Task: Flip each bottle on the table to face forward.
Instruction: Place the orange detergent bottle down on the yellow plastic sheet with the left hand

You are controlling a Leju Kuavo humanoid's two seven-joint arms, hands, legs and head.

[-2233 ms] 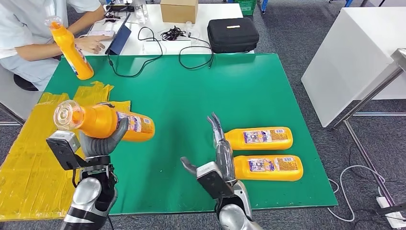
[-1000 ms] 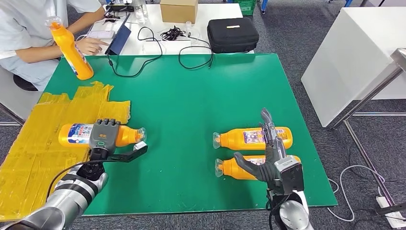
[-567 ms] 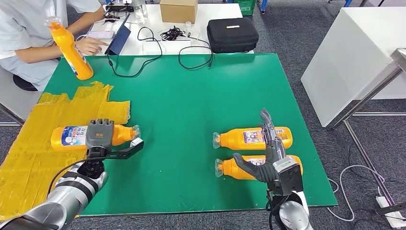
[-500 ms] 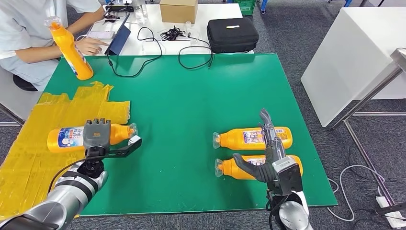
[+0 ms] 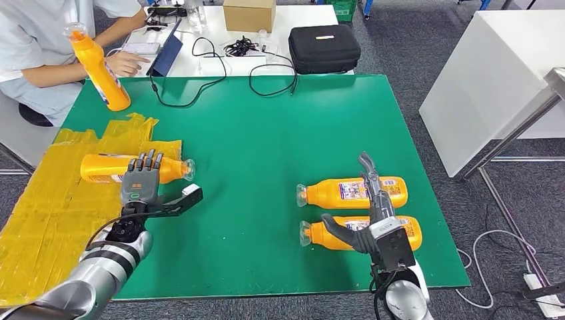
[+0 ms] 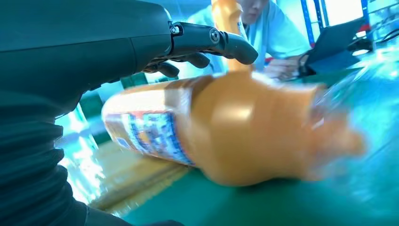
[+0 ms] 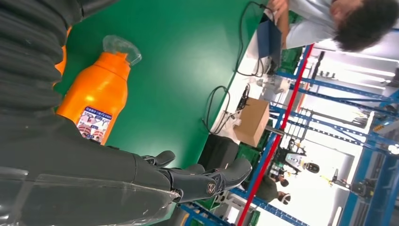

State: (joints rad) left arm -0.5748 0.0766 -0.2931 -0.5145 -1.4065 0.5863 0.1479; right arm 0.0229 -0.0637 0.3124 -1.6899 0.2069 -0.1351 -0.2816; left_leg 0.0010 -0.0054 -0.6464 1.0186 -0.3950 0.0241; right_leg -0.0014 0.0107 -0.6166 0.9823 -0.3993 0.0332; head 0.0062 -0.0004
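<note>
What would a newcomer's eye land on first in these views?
The orange bottles: one lying on the yellow sheet just beyond the left hand, two lying side by side under the open right hand. A fourth stands at the far left corner beside a seated person.

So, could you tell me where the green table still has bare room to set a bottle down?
Bare green mat spans the middle, between the left bottle and the two right-side bottles. Crowded: right hand there, cables along the far edge.
</note>
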